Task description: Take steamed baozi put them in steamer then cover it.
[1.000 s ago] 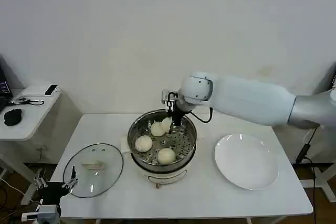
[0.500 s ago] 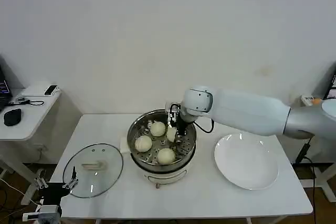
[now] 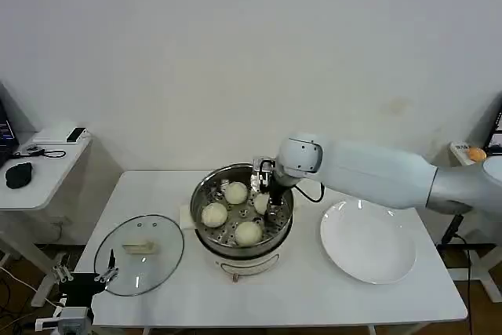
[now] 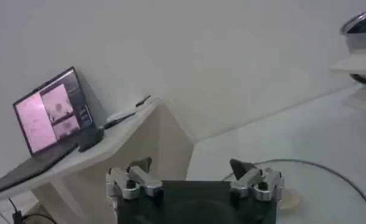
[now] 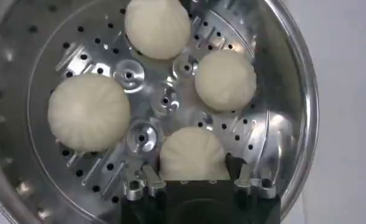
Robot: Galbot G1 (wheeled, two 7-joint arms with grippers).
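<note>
Baozi (image 3: 261,203), the fourth, has been lowered to the steamer (image 3: 205,191) tray at 3 o'clock, right gripper (image 3: 267,201) jaws clamped on it; release and the glass lid (image 3: 139,254) remain.

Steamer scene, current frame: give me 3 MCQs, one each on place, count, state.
1. Where is the clear glass lid with cream handle?
A. on the steamer
B. on the table, by the robot's left of the steamer
C. on the flat white plate

2. How many cream-white round baozi are inside the shiny stainless-steel steamer?
A. two
B. three
C. four

3. The right gripper is:
A. shut on a baozi
B. open above the plate
C. holding the lid

Key: 1 B, lid lies flat beside the pot. 2 C, four sit on the perforated tray. 3 A, fingers flank one bun.
</note>
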